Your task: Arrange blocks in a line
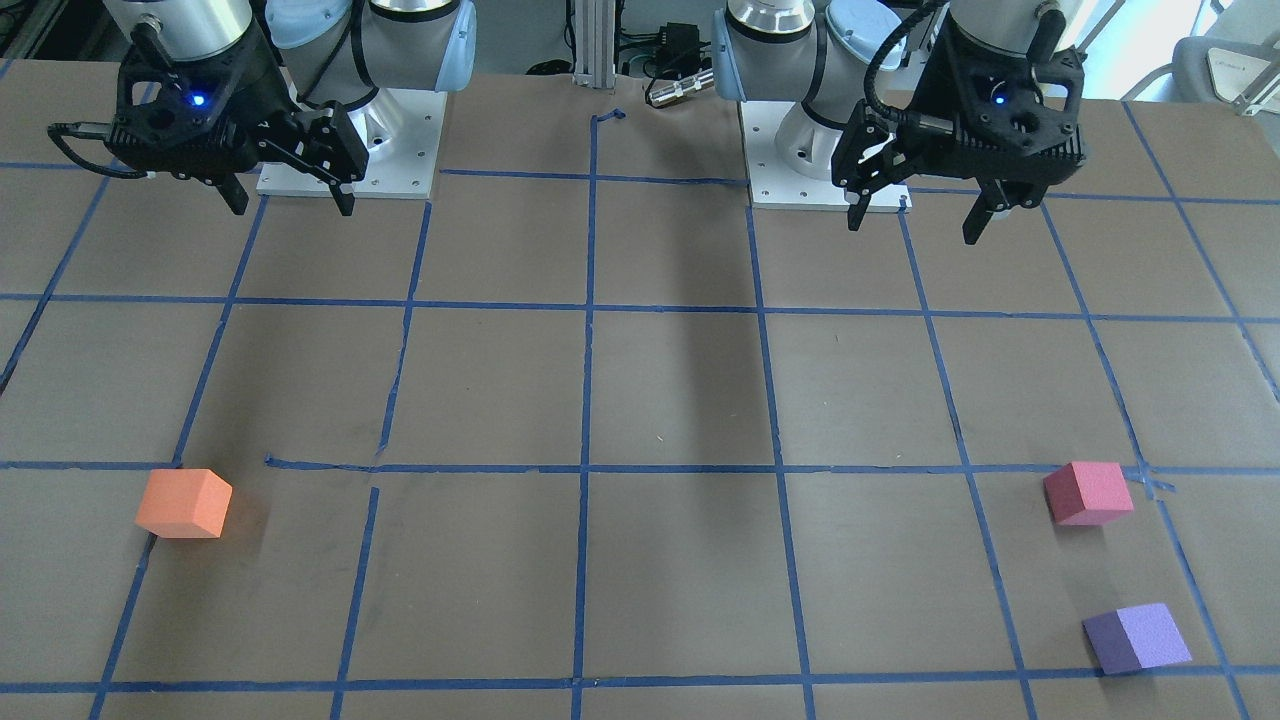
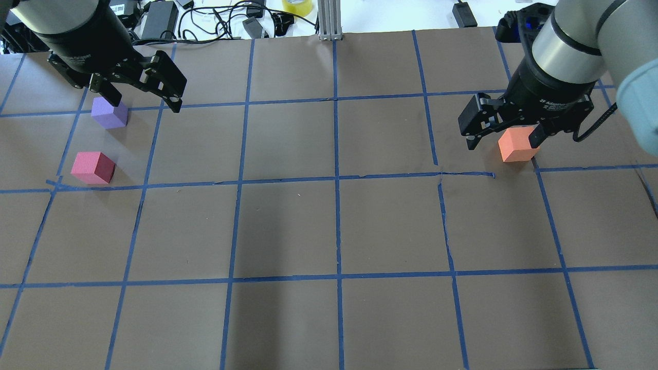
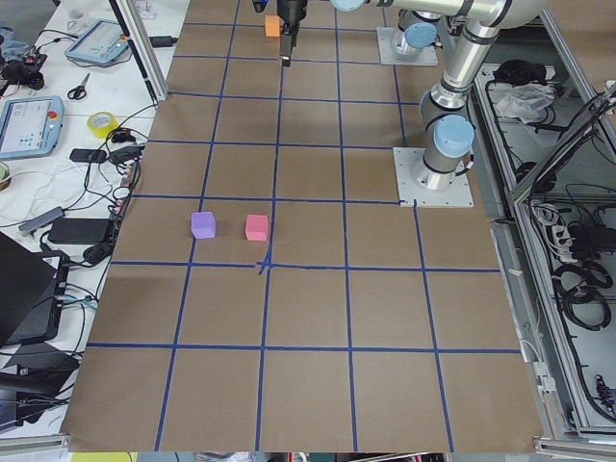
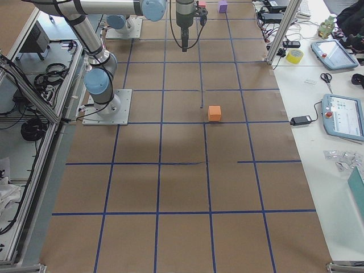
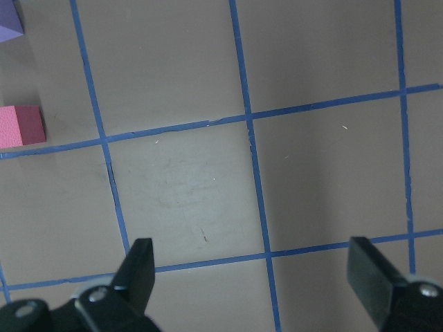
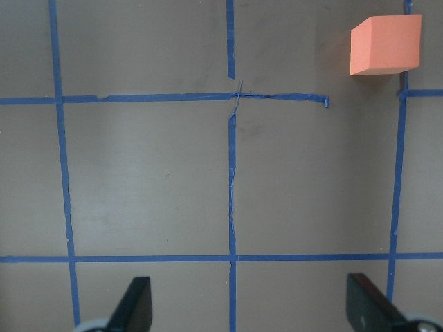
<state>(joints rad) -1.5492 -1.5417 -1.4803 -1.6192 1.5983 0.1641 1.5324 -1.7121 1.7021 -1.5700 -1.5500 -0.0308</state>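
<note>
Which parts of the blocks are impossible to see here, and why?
Overhead view: a finger of the left hand covers the purple block's top corner; the right hand covers part of the orange block.
Left wrist view: the frame edge cuts off the pinkish-red block and the purple block.

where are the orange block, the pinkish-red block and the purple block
orange block (image 1: 180,503): exterior front-facing view, middle of its lighter face
pinkish-red block (image 2: 87,163): overhead exterior view, on its lighter face
purple block (image 1: 1155,636): exterior front-facing view, on its lighter face
</note>
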